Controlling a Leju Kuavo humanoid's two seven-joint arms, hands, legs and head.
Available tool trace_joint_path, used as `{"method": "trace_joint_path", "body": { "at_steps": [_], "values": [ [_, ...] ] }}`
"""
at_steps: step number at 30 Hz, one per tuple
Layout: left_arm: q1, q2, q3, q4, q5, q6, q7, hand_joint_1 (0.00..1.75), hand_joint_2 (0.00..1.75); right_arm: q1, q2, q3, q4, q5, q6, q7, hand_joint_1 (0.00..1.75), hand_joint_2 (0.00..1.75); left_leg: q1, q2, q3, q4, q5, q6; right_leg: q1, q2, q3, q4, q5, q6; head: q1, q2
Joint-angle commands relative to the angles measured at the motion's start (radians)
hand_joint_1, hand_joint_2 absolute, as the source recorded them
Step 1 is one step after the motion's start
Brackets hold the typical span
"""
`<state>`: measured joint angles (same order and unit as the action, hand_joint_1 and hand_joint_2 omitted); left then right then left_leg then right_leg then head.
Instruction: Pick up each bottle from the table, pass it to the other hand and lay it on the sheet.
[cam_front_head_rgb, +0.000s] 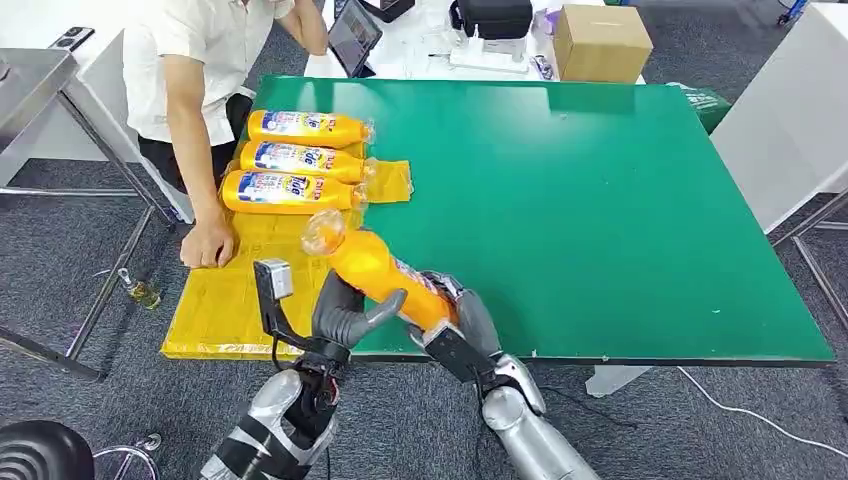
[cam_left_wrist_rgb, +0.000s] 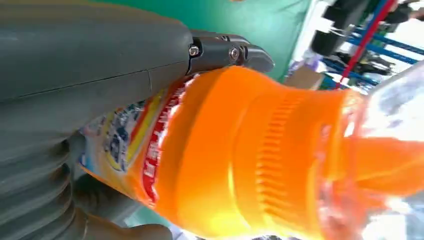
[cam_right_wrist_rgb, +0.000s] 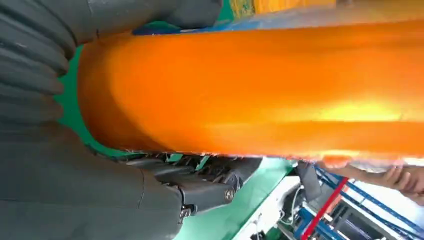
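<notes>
An orange detergent bottle (cam_front_head_rgb: 375, 268) with a clear cap end is held tilted above the near edge of the green table (cam_front_head_rgb: 600, 200), cap toward the yellow sheet (cam_front_head_rgb: 215, 300). My right hand (cam_front_head_rgb: 460, 320) grips its base end. My left hand (cam_front_head_rgb: 345, 315) is open at its middle, thumb across the body. In the left wrist view the left hand (cam_left_wrist_rgb: 75, 75) lies over the labelled bottle (cam_left_wrist_rgb: 240, 160). In the right wrist view the right hand (cam_right_wrist_rgb: 75, 190) cups the orange bottle (cam_right_wrist_rgb: 250, 90). Three more bottles (cam_front_head_rgb: 295, 160) lie side by side on the sheet's far end.
A person in a white shirt sits at the table's left, one hand (cam_front_head_rgb: 207, 245) resting on the sheet's left edge. A cardboard box (cam_front_head_rgb: 600, 40) and a tablet (cam_front_head_rgb: 355, 35) stand on a white table behind. Metal table legs (cam_front_head_rgb: 100, 300) stand at the left.
</notes>
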<state>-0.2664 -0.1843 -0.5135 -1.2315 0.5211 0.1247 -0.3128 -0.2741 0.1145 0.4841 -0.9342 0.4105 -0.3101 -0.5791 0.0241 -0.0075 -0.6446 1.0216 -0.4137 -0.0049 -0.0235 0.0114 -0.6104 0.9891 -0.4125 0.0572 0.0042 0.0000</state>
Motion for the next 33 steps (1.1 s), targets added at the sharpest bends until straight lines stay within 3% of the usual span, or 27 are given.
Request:
{"method": "trace_joint_path", "body": {
  "at_steps": [1, 3, 9, 10, 13, 23, 25, 26, 27, 28, 30, 31, 33],
  "values": [
    [-0.005, 0.020, -0.041, -0.058, -0.005, -0.005, -0.002, 0.00, 1.75, -0.006, -0.002, 0.064, 0.074, 0.002, -0.005, 0.000, 1.43, 1.75, 0.000, 0.000, 0.005, -0.001, -0.001, 0.001, 0.001, -0.002, 0.005, -0.001, -0.002, -0.003, 0.000, 0.000],
    [-0.005, 0.020, -0.041, -0.058, -0.005, -0.005, -0.002, 0.00, 1.75, -0.006, -0.002, 0.064, 0.074, 0.002, -0.005, 0.000, 1.43, 1.75, 0.000, 0.000, 0.012, -0.002, -0.004, 0.003, 0.002, -0.003, 0.012, -0.002, -0.004, -0.005, 0.000, 0.000],
    [-0.037, 0.026, -0.066, 0.016, 0.009, -0.020, 0.070, 0.00, 1.75, -0.014, 0.011, 0.088, 0.071, 0.015, -0.049, -0.025, 1.50, 1.75, 0.000, 0.000, 0.006, -0.001, -0.002, 0.002, 0.001, -0.002, 0.006, -0.001, -0.002, -0.003, 0.000, 0.000],
    [-0.051, 0.022, -0.062, 0.063, 0.061, -0.052, 0.098, 1.75, 1.75, -0.017, 0.009, 0.101, 0.062, 0.028, -0.076, -0.025, 1.50, 1.75, 0.000, 0.000, 0.003, -0.001, -0.001, 0.001, 0.001, -0.001, 0.003, -0.001, -0.001, -0.002, 0.000, 0.000],
    [-0.066, 0.026, -0.080, 0.102, 0.105, -0.132, 0.090, 1.75, 1.75, -0.017, 0.006, 0.115, 0.027, 0.023, -0.086, -0.029, 1.48, 1.75, 0.000, 0.000, 0.006, -0.002, -0.001, 0.002, 0.001, -0.001, 0.006, -0.001, -0.001, -0.003, 0.000, 0.000],
    [-0.103, 0.030, -0.125, 0.158, 0.102, -0.170, 0.125, 1.75, 1.75, -0.004, -0.001, 0.107, -0.063, -0.005, -0.112, -0.037, 1.47, 1.75, -0.001, 0.000, 0.004, -0.001, -0.001, 0.001, 0.000, -0.001, 0.004, -0.001, -0.001, -0.002, 0.000, 0.000],
    [-0.106, 0.029, -0.122, 0.168, 0.119, -0.186, 0.129, 1.75, 1.75, -0.008, 0.001, 0.110, -0.061, -0.007, -0.109, -0.036, 1.33, 1.75, 0.000, 0.001, 0.005, -0.001, -0.002, 0.002, 0.000, 0.000, 0.005, -0.001, -0.001, -0.003, 0.000, 0.000],
    [-0.108, 0.029, -0.122, 0.172, 0.118, -0.184, 0.128, 1.75, 1.75, -0.007, 0.004, 0.110, -0.060, -0.009, -0.111, -0.036, 0.96, 1.75, 0.000, 0.001, 0.004, -0.001, -0.001, 0.001, 0.000, 0.001, 0.004, -0.001, -0.001, -0.002, 0.000, 0.000],
    [-0.109, 0.029, -0.122, 0.172, 0.118, -0.183, 0.128, 1.75, 1.75, -0.005, 0.006, 0.108, -0.061, -0.012, -0.113, -0.037, 0.42, 1.75, 0.000, 0.001, 0.003, -0.001, -0.001, 0.001, 0.000, 0.001, 0.003, -0.001, -0.001, -0.002, 0.000, 0.000],
    [-0.109, 0.030, -0.121, 0.171, 0.118, -0.182, 0.127, 1.75, 1.75, -0.002, 0.009, 0.107, -0.062, -0.016, -0.115, -0.036, 0.03, 1.75, 0.000, 0.001, 0.002, -0.001, -0.001, 0.001, 0.000, 0.000, 0.002, 0.000, 0.000, -0.002, 0.000, 0.000],
    [-0.108, 0.031, -0.116, 0.163, 0.109, -0.166, 0.114, 1.75, 1.75, 0.006, 0.016, 0.101, -0.066, -0.005, -0.145, -0.038, 0.00, 1.75, 0.000, 0.001, 0.003, -0.001, -0.001, 0.001, 0.000, 0.001, 0.003, 0.000, -0.001, -0.002, 0.000, 0.000],
    [-0.108, 0.033, -0.117, 0.154, 0.085, -0.143, 0.095, 1.75, 1.75, 0.004, 0.013, 0.107, -0.064, 0.001, -0.155, -0.038, 0.00, 0.00, -0.001, 0.001, 0.005, -0.001, -0.002, 0.002, 0.000, 0.001, 0.005, 0.000, -0.002, -0.003, 0.000, 0.000],
    [-0.106, 0.028, -0.113, 0.125, 0.054, -0.112, 0.077, 1.75, 1.75, 0.013, 0.013, 0.115, -0.076, 0.030, -0.212, -0.051, 0.00, 0.00, 0.000, 0.001, 0.006, -0.001, -0.003, 0.002, 0.001, 0.000, 0.006, -0.001, -0.002, -0.003, 0.001, 0.000]
  ]
}}
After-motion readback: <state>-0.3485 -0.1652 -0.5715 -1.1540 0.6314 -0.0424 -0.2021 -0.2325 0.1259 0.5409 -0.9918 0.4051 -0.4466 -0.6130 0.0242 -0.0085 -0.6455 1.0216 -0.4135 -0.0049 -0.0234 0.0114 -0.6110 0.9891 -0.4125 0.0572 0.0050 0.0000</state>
